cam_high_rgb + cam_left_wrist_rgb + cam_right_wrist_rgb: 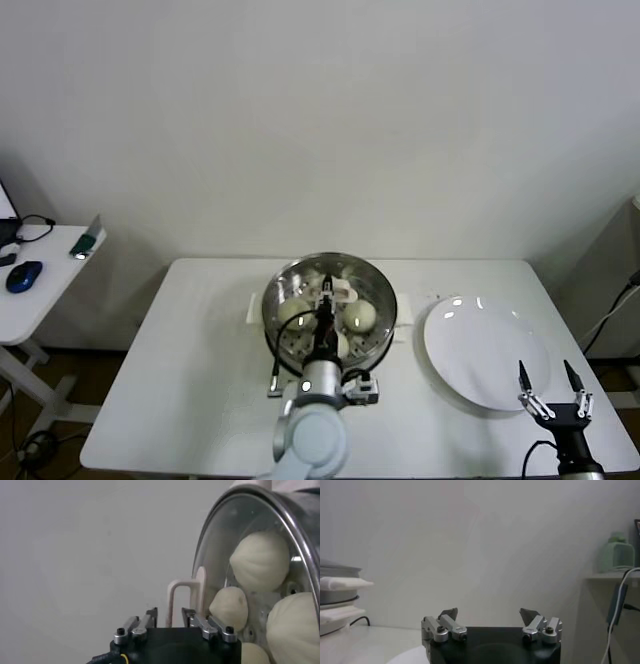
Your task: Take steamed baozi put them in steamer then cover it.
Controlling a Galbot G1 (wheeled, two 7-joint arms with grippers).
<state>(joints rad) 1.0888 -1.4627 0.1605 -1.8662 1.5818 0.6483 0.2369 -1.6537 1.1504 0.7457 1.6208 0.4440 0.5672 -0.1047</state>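
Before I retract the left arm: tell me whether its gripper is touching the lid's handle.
Apart. In the left wrist view the left gripper has its fingers spread, with the cover's white handle standing in the gap beyond their tips.

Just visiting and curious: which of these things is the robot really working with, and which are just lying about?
In the job:
- buns, inside the steamer
- glass lid on top
- left gripper, at the lid's handle

Lying about:
- white plate
- right gripper, open, idle near the plate
- mouse on the side table

The white rectangular worktop (pixel 190 390) carries the shiny round stainless-steel steamer (pixel 378 290) beside 1 flat round white plate (pixel 480 340).
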